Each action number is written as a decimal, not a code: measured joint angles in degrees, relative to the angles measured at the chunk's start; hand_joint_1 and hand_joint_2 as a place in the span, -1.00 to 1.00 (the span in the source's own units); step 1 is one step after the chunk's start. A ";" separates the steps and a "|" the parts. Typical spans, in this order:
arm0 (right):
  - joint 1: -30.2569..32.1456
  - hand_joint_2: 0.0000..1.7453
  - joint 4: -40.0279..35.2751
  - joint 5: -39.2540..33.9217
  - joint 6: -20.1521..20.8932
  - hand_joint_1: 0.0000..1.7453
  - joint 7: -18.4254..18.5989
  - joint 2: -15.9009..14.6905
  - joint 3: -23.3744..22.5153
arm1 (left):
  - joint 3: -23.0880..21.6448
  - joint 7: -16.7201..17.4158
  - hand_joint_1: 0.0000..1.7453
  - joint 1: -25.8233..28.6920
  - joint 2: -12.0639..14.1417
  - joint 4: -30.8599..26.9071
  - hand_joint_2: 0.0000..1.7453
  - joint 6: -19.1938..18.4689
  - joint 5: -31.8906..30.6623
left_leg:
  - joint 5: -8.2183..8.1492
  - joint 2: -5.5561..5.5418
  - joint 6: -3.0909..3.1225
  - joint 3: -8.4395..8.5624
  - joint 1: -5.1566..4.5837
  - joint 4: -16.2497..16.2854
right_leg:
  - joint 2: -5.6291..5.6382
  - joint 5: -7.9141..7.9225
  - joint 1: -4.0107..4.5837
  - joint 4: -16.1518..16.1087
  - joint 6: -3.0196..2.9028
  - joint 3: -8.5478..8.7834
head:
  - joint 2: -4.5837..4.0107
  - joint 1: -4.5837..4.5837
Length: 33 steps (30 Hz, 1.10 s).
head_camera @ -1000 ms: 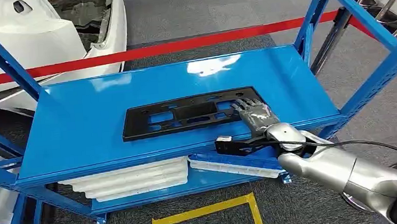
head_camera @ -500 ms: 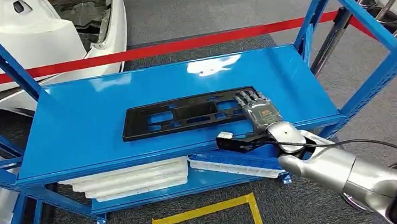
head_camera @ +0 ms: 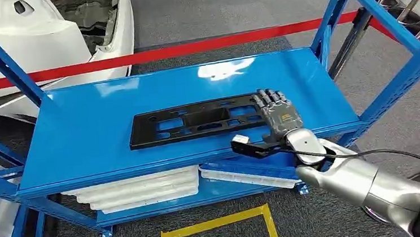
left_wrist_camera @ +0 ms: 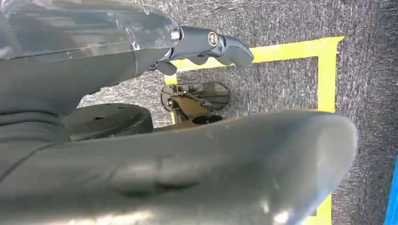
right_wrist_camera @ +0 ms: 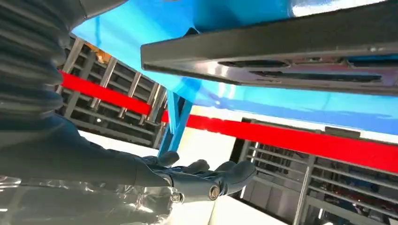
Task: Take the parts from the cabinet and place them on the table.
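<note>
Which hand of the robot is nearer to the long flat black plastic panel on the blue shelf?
Right. The right hand sits at the right end of the long flat black plastic panel; the left hand hangs over the carpet floor.

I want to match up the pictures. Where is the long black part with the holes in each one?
Head view: the black part lies flat in the middle of the blue shelf, with the right hand at its right end.
Right wrist view: the black part runs across the upper area, seen edge-on.
Left wrist view: not in it.
Shared landmark: the red tape, also in the right wrist view.
</note>
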 joint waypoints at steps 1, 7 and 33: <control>0.05 1.00 0.04 -0.31 0.28 -1.00 -0.02 0.00 -0.04 | 0.00 0.00 -1.00 -0.01 0.00 0.00 -1.00 0.00 -0.04 | 0.00 0.00 0.00 0.00 0.00 0.00 | 0.00 0.00 0.00 0.00 0.00 0.00 | 0.00 0.00; 0.45 1.00 0.70 -1.90 1.51 -1.00 -0.48 0.00 -0.24 | 0.00 0.00 -1.00 -0.05 0.00 0.00 -1.00 0.00 -0.11 | 0.00 0.00 0.00 0.01 0.00 0.00 | 0.00 0.00 0.00 0.00 0.00 0.00 | 0.00 0.00; 0.63 1.00 3.45 -5.00 3.58 -1.00 1.03 -0.61 -2.36 | 0.00 0.70 -1.00 -0.06 0.00 0.00 -1.00 0.00 -0.90 | 0.00 0.00 0.00 0.03 0.00 0.00 | 0.00 0.00 0.00 0.00 0.00 0.02 | 0.00 0.00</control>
